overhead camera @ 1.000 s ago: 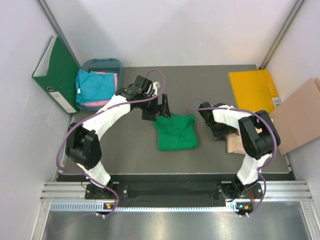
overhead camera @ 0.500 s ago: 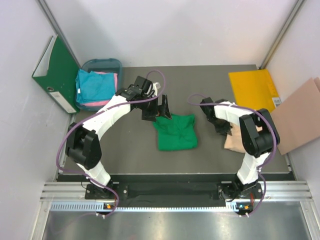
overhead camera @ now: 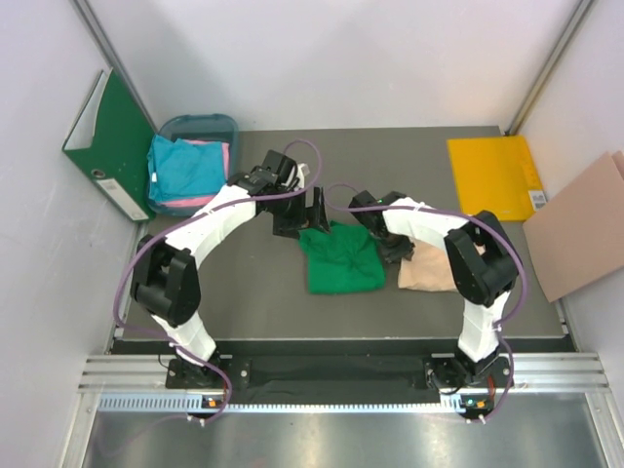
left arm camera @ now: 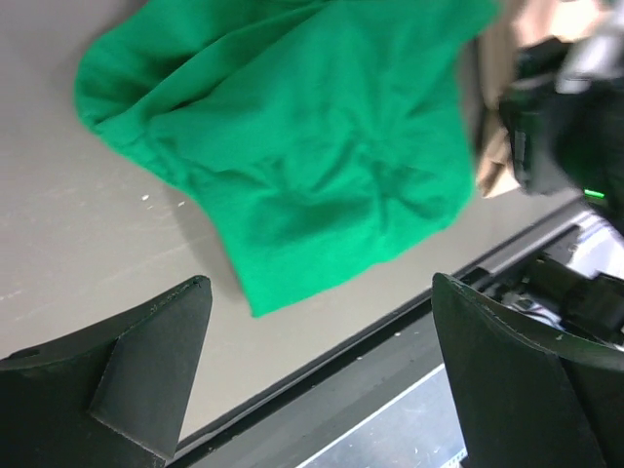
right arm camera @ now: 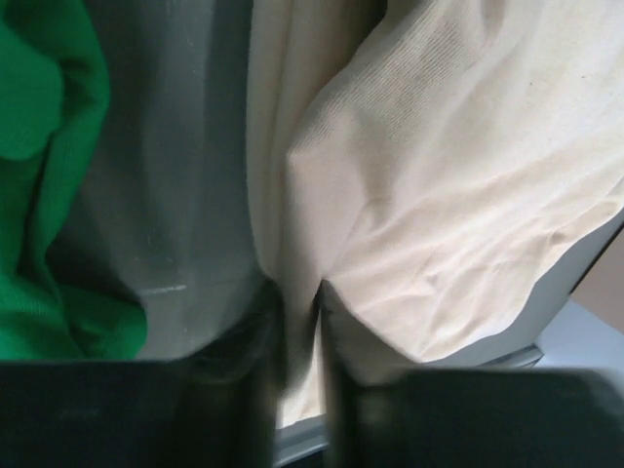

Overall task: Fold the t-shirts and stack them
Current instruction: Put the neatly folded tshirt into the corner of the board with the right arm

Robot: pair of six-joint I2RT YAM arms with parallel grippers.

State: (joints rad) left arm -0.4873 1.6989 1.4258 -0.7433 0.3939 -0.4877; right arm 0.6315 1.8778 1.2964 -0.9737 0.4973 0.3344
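We count four shirts. The green shirt (overhead camera: pixel 341 258) lies crumpled on the grey table (overhead camera: pixel 244 292) at the middle of the overhead view. The beige shirt (overhead camera: pixel 434 265) lies just to its right, and the two nearly touch. The teal shirt (overhead camera: pixel 183 171) sits in a blue-grey bin (overhead camera: pixel 200 121) at the upper left. The pink shirt (overhead camera: pixel 223 158) lies under it, with only its edge showing.

We see one bin, one green binder (overhead camera: pixel 109 136) leaning on the wall at far left, one yellow folder (overhead camera: pixel 487 175) flat at the upper right, and one brown cardboard sheet (overhead camera: pixel 577 234) at the right edge. The binder's spine and the folder's right edge each carry a small label, but we cannot read any writing on them.

There are two arms. The left gripper (overhead camera: pixel 314 213) hangs over the upper left corner of the green shirt. In its wrist view, its jaws stand wide apart with nothing between them, and green cloth and bare table lie below. The right gripper (overhead camera: pixel 392 253) is down at the left edge of the beige shirt. In its wrist view, its jaws are nearly together, pinching a fold of beige cloth, with green cloth at the left of the frame.
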